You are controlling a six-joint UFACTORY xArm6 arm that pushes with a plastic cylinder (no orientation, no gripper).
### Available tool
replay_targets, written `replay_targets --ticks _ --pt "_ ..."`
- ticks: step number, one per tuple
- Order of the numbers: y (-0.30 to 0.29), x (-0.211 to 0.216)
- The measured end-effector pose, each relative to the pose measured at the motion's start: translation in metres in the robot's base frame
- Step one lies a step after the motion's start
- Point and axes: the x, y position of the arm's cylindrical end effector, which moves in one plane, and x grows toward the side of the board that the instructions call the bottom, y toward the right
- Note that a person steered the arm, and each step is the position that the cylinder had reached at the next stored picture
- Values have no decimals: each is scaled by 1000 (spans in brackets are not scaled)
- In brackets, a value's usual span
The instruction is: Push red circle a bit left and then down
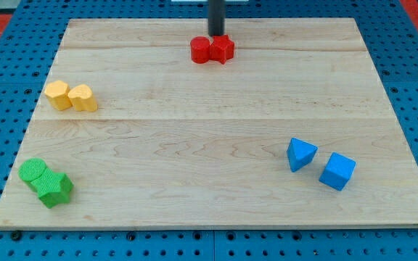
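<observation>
Near the counter (194, 145) top edge, the red circle (200, 50) touches a red star-like block (222, 49) to its right. The upright rod's lower end, my tip (216, 35), sits just above both. No pincer shows.

Nothing to read here, folks: no text, label, brand, number or sign on any block, on the wooden table (216, 159) or its blue surround

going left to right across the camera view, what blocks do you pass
green blocks → yellow blocks → red circle → red star-like block, my tip just above the red pair → blue triangle → blue cube
</observation>
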Motion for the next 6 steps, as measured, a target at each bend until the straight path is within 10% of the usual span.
replay_targets --ticks 1,3,6 --pt "6 72" --pt "-22 10" --pt "-128 71"
